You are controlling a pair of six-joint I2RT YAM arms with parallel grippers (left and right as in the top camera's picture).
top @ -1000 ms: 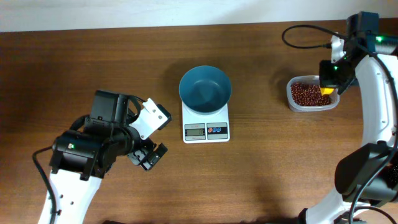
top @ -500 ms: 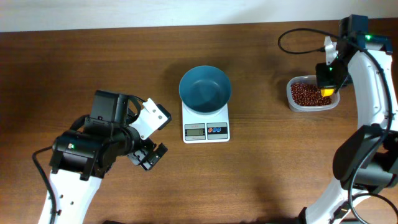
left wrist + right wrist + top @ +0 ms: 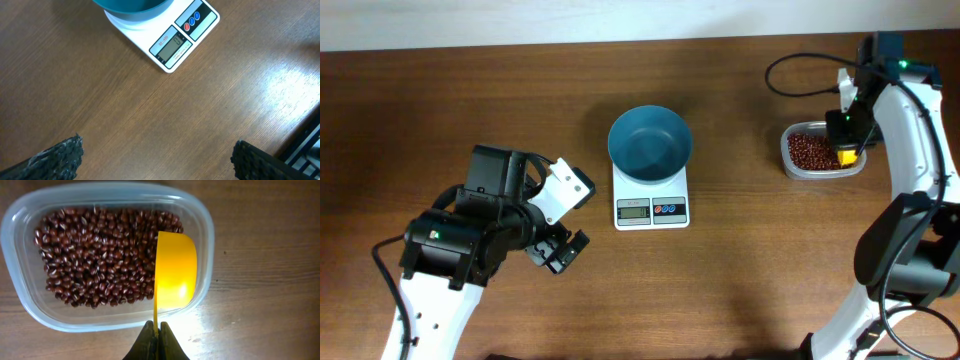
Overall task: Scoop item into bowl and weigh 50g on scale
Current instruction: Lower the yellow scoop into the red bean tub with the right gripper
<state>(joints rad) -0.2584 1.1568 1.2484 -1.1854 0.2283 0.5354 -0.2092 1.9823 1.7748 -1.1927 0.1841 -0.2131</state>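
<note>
Step in hand, scooping: your right gripper pinches the handle of the empty yellow scoop over the beans in the clear tub, and your left gripper is spread wide on nothing, so dip deep, level off, then carry slowly to the blue bowl on the scale.

Little readable with certainty. On the scale, small red print just beside the grey display, too small to make out. A faint 0 inside the display. No readable marks on the red and blue buttons.
</note>
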